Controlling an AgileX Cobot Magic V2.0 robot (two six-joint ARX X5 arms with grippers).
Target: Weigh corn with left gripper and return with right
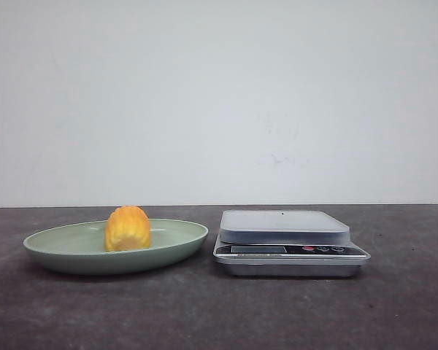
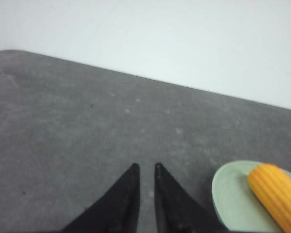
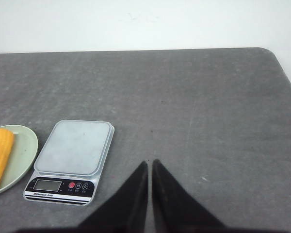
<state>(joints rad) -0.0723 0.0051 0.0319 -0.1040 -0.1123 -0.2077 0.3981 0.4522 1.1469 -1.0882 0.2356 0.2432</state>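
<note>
Dark grey tabletop [image 1: 204, 313]; stubby yellow corn cob [image 1: 128, 228] on green plate [image 1: 182, 240] beside silver scale [image 1: 285, 226], unweighed; left gripper [image 2: 145, 167], right gripper [image 3: 150, 162] fingers nearly pressed together, holding nothing.

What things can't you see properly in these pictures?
- Scale display: too small to read, right wrist view.
- Corn: cut off by the picture's edge in both wrist views.
- Left gripper and right gripper: only the fingers show; neither appears in the front view.

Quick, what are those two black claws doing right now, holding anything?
Left gripper: shut, holding nothing; the corn lies apart.
Right gripper: shut, holding nothing.
</note>
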